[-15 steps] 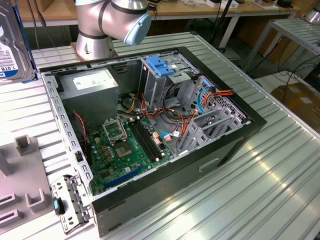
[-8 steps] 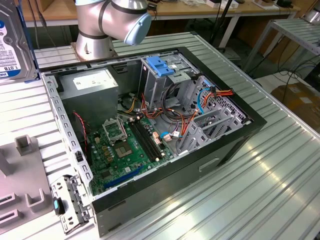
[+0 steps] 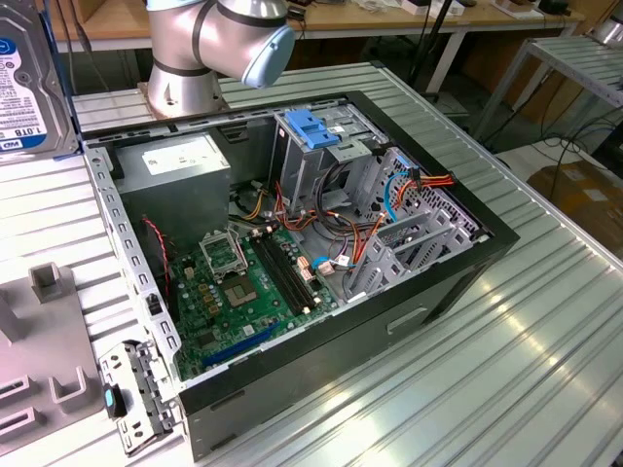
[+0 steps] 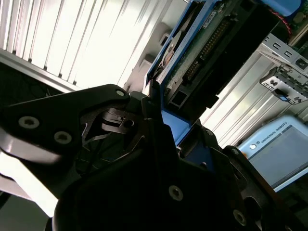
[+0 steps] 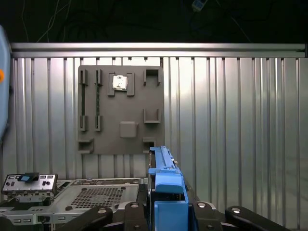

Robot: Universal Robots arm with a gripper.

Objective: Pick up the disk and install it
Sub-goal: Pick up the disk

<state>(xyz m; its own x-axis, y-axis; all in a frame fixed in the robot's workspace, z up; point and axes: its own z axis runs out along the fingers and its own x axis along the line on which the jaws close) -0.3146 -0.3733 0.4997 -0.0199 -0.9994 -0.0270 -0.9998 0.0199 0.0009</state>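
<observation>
**Disk (image 3: 29,92) pinched in the gripper (image 4: 175,115), outside the case**

Exterior view first. I've got the disk at ten o'clock, label side towards the camera and cut off by the exterior view's left edge. It's beside the open computer case (image 3: 448,277), which takes up the middle of the ribbed table (image 3: 545,370). Inside the case the motherboard (image 3: 243,292) lies flat at about seven o'clock from the drive cage (image 3: 321,180), which has a blue bracket (image 3: 307,131) on top. The robot arm (image 3: 219,44) stands at twelve o'clock behind the case. A grey fixture plate (image 3: 44,341) lies at eight o'clock.

Second wrist view now. The black fingers are pressed together on the disk's blue carrier rail (image 4: 168,122), and the drive body with its connector edge sticks out beyond them. There's a teach pendant (image 4: 279,149) lying past the disk.

First wrist view. The blue carrier rail stands on edge between the fingers. The fixture plate is flat on the table beyond it, and a corner of the case is beside the gripper.
</observation>
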